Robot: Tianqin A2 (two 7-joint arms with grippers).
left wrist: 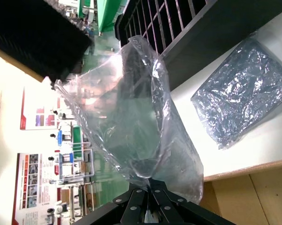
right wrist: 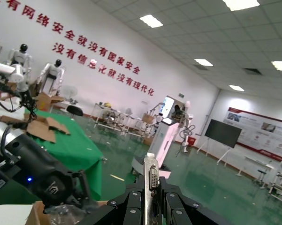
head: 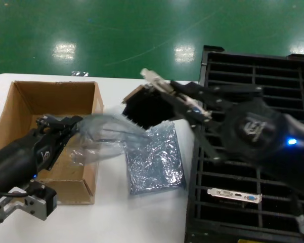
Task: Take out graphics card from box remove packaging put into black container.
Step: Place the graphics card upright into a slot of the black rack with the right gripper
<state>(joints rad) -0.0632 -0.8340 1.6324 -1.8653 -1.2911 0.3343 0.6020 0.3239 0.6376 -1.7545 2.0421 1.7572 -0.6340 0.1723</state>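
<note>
Unwrapping is looking finished: the right gripper (head: 179,101) is clamping the bare graphics card (head: 144,110) in the air between the box (head: 17,109) and the black container (head: 273,76), the left gripper (head: 66,126) is pinching the emptied packaging (left wrist: 131,126), and only the slotting is remaining.

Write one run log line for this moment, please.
right gripper: holds graphics card above table | left gripper: holds packaging | black container: waiting
</note>
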